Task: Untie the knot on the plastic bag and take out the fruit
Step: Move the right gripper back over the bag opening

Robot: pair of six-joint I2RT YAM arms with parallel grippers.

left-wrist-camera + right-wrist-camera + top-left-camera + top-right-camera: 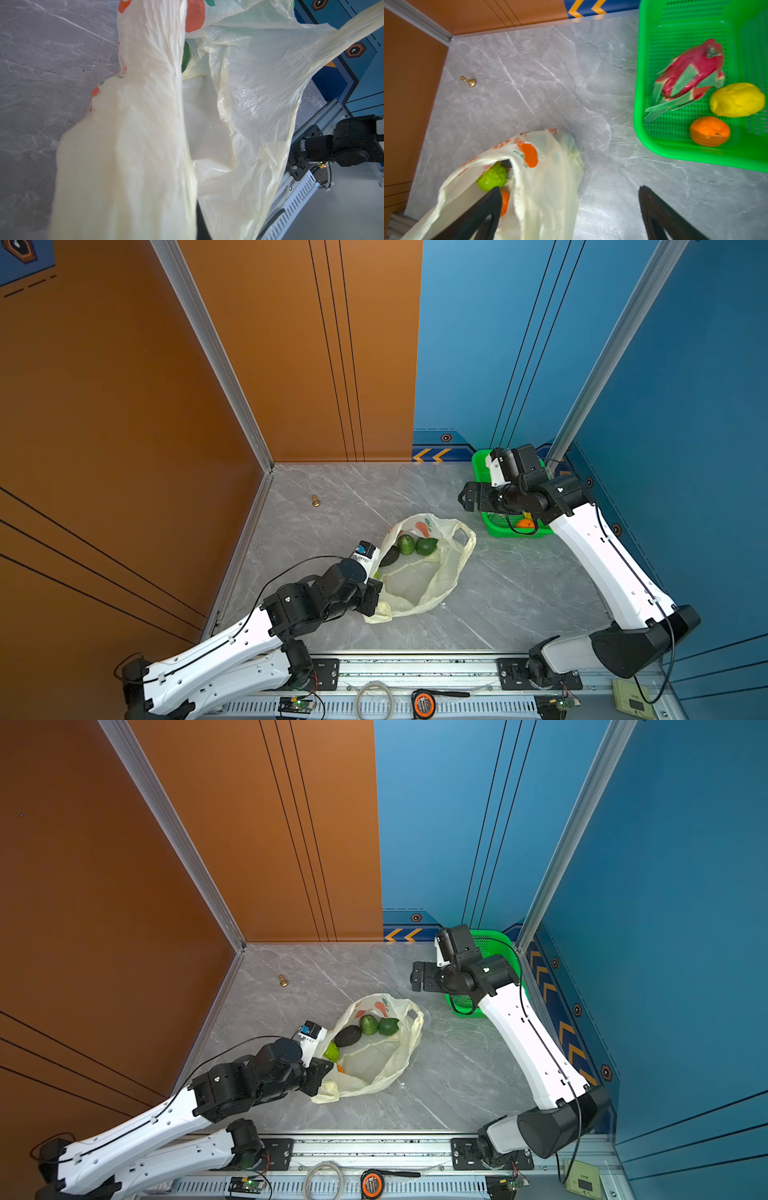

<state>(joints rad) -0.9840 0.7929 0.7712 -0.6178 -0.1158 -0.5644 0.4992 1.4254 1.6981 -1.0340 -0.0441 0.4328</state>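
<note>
The plastic bag [419, 585] lies on the grey table with its mouth wide open. No knot is in view; a handle loop [465, 535] lies loose. Inside the bag are fruit: a dark avocado [348, 1036], two green round ones [368, 1024] and a light green one [492, 177]. My left gripper [375, 599] is shut on the bag's near left edge, and plastic [128, 145] hides its jaws in the left wrist view. My right gripper [463, 497] hangs open and empty beside the green basket [638, 116], above the table. A dragon fruit [691, 76], lemon [737, 99] and orange [709, 131] lie in the basket.
A small brass pawn figure [316, 501] stands near the back left corner. Orange and blue walls close in the table on three sides. On the front rail lie a tape measure [423, 703] and a coiled cable [374, 699].
</note>
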